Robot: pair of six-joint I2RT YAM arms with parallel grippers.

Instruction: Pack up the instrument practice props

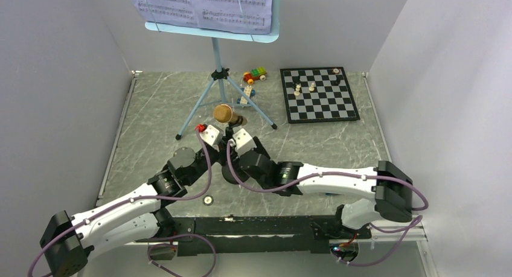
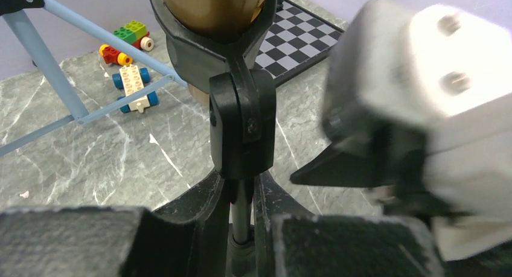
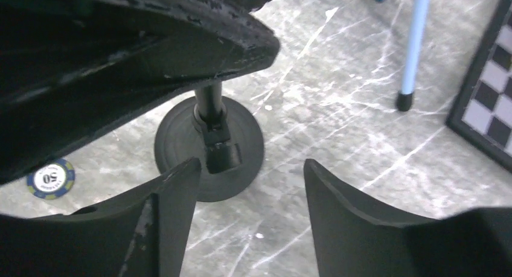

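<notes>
The small black mic stand stands at the table's middle with the gold-brown microphone in its clip. My left gripper is shut on the stand's thin pole, just under the clip and the microphone. My right gripper is open and empty, well above the stand's round base, close against the left gripper. The light-blue music stand stands behind, with white sheet-music pages on its desk.
A black-and-white chessboard with a few pieces lies at the back right. A toy brick car and another brick toy sit by the tripod legs. A poker chip lies near the arm bases. A tripod foot is near.
</notes>
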